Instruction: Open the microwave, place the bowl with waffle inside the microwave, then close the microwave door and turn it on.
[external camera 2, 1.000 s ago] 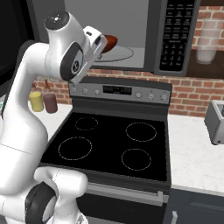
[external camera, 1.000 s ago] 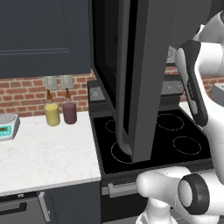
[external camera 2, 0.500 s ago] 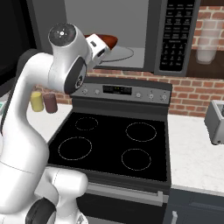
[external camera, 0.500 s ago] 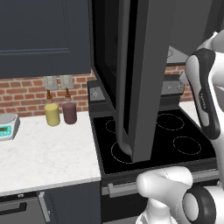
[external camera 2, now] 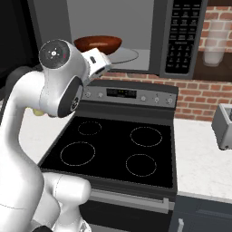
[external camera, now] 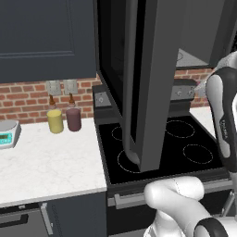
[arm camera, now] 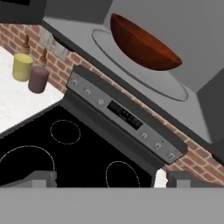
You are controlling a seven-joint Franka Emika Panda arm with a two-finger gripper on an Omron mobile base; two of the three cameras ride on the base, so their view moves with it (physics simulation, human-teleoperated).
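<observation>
Two of the task's four steps read as done. Item, the microwave [external camera 2: 136,36]: mounted above the stove [external camera 2: 118,154], cavity exposed, pale interior and round turntable plate [arm camera: 140,65] visible. Item, the microwave door [external camera: 148,83]: swung fully out toward the camera in the left base view, its edge hanging over the front burners. Item, the bowl [external camera 2: 98,44]: dark reddish-brown, resting on the turntable plate inside the cavity, toward its left side in the right base view; the waffle inside cannot be made out from these angles. Item, the gripper [arm camera: 111,177]: fingers spread wide with nothing between them, seen low in the hand view, clear of the bowl and outside the cavity, over the stove. Item, the yellow bottle [external camera: 55,121] and the purple bottle [external camera: 73,119]: side by side on the counter [external camera: 46,162] against the brick wall, left of the stove, not involved. Outstanding, by judgement: swing the door shut, then press a control on the keypad [external camera 2: 181,36] at the microwave's right.
</observation>
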